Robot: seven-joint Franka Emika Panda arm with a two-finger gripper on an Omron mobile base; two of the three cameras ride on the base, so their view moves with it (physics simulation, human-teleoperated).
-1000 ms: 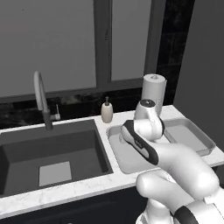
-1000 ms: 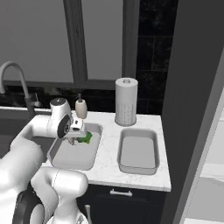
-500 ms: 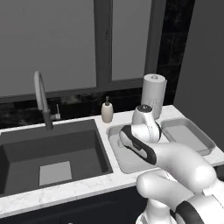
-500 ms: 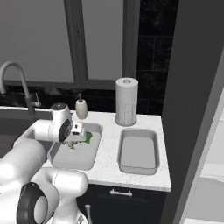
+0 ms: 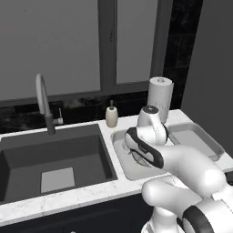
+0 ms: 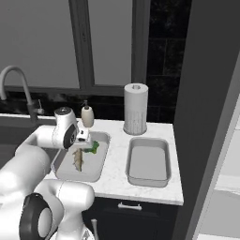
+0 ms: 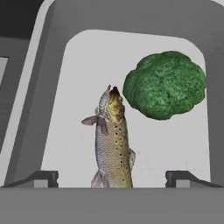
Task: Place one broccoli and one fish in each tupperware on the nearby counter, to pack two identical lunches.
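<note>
The left tupperware point(image 6: 89, 168) holds a spotted brown fish point(image 6: 78, 160) and a green broccoli point(image 6: 93, 147) side by side. In the hand view the fish point(image 7: 112, 142) lies flat on the tray floor point(image 7: 83, 78), and the broccoli point(image 7: 165, 85) sits just beyond it to the right. My gripper point(image 7: 113, 178) hovers right over the fish's middle, open, with a fingertip point(image 7: 41, 177) well clear on each side. The gripper point(image 6: 83, 137) hangs over that tray's far end. The right tupperware point(image 6: 148, 165) stands empty on the counter point(image 6: 115, 174). My arm hides most of the left tupperware point(image 5: 119, 152) in the left base view.
A paper towel roll point(image 6: 135, 108) stands behind the trays, with a soap bottle point(image 6: 87, 116) next to it. The dark sink basin point(image 5: 50, 154) and its curved faucet point(image 5: 43, 98) lie to the left. A dark wall panel point(image 6: 206, 117) bounds the counter's right end.
The jaws have gone from shut to wide open, and the fish now lies loose on the left tray's floor beside the broccoli. The arm has barely moved.
</note>
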